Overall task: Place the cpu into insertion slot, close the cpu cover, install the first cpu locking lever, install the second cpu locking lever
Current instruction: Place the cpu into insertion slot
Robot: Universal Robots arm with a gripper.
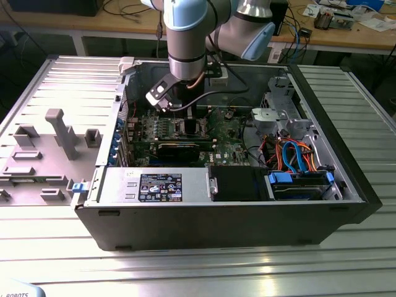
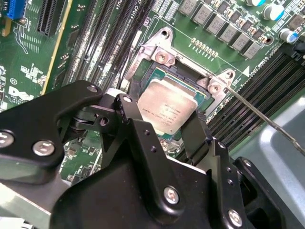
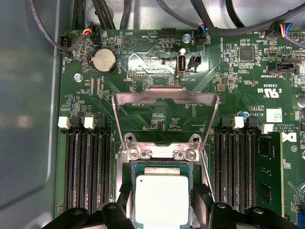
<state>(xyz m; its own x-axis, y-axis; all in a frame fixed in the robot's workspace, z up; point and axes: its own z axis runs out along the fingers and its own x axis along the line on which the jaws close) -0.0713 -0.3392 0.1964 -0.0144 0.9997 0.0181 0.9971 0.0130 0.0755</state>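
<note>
– So, what does the gripper (image 2: 161, 114) have?
– The cpu (image 3: 161, 198). Its fingers (image 3: 123, 200) are pressed against two opposite edges of the chip, metal face up.
– And where is the chip?
– At the insertion slot (image 3: 159, 153), inside the silver rim. I cannot tell whether it is fully seated.
– The cpu cover (image 3: 164, 98)?
– Standing open at one end of the slot, with green motherboard (image 3: 76, 100) showing through its window. Memory slots (image 3: 86, 167) run along both sides, all inside the open computer case (image 1: 247, 223).
</note>
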